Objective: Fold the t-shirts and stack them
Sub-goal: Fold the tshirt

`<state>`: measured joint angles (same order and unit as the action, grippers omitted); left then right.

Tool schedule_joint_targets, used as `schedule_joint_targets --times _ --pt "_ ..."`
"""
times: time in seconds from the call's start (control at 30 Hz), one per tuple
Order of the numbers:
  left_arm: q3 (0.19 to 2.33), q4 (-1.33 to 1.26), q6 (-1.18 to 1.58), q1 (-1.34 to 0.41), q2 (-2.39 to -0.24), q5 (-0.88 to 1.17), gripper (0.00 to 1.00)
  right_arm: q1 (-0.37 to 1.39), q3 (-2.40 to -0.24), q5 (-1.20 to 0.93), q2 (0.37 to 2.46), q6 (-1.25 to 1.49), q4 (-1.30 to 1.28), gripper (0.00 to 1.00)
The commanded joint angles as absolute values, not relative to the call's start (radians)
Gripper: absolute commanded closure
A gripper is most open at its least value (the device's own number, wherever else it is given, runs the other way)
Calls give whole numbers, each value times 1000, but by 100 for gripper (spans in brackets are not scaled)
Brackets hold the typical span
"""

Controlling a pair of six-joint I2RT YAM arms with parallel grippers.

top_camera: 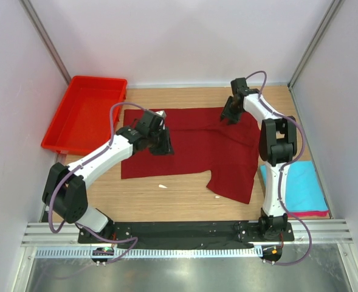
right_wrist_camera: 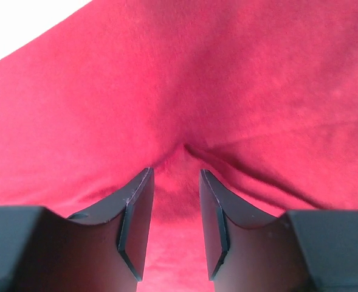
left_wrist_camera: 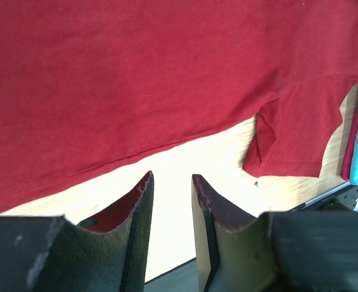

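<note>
The dark maroon t-shirt [top_camera: 197, 149] lies spread flat on the wooden table, one sleeve [top_camera: 233, 182] towards the near edge. My left gripper [top_camera: 160, 145] hovers over the shirt's left part; in the left wrist view it [left_wrist_camera: 171, 177] is open and empty, with the shirt [left_wrist_camera: 136, 79] and bare wood below. My right gripper [top_camera: 230, 114] is at the shirt's far edge. In the right wrist view it [right_wrist_camera: 175, 176] is open just over a small pucker in the shirt [right_wrist_camera: 182, 149]. The folded turquoise t-shirt [top_camera: 291, 185] lies at the right on the pink t-shirt [top_camera: 312, 213].
A bright red plastic tray [top_camera: 84, 112] stands at the far left, partly off the table's wood. Two small white scraps [top_camera: 162, 186] lie on the wood by the shirt's near hem. White walls close the back and sides. A metal rail [top_camera: 185, 234] runs along the near edge.
</note>
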<state>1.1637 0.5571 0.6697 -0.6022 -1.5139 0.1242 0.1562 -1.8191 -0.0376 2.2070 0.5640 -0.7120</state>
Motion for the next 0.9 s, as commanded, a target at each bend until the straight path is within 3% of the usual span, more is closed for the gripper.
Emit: schedule_joint_targets --times 0.0,0.33,0.63,0.87 --pt "1172 572 655 -606 -1497 107 68 166 -1881 -9 2244 603 -719 59" --pt "1166 575 652 -606 -1506 112 68 176 -1977 31 2312 627 -745 66" --pt "1166 578 650 -606 -1513 121 69 207 -2042 84 2319 591 -790 98" --pt "1157 578 658 -606 -1509 127 69 235 -2066 117 2319 568 -811 99"
